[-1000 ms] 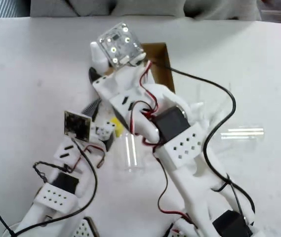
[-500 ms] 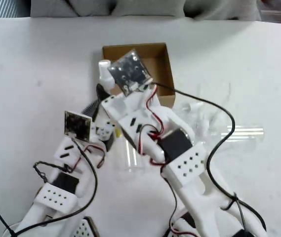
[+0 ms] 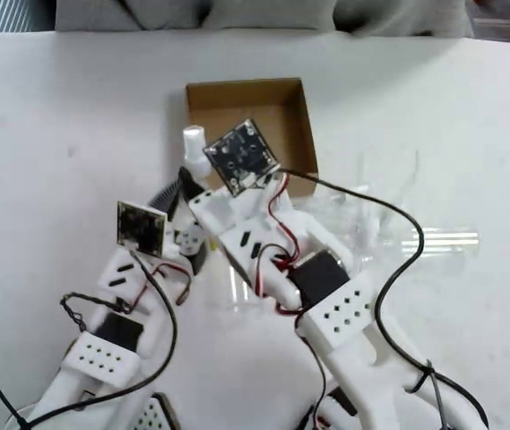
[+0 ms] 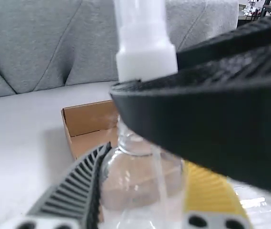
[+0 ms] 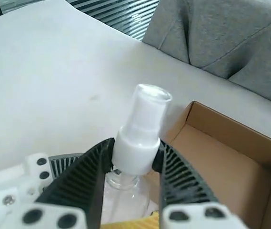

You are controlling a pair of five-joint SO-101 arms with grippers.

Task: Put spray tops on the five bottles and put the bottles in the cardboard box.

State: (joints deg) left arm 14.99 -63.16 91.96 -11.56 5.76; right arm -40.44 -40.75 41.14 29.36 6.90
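Toward the worktop's middle, clenched low on the upright bottle (image 4: 135, 167) with the left claw (image 4: 142, 200), and pinched on the spray top (image 5: 140, 133) at its neck with the right claw (image 5: 135, 145). Stands long axis vertical, just off the cardboard box's (image 3: 277, 103) near-left corner. Probably calls for a lift rightward and toward the far edge.

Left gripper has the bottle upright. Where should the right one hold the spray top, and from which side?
Its wide lower collar, a finger each side, coming from the side away from the cardboard box. The spray top stands upright; its cap above is narrower, and the left gripper fills the bottle body below.
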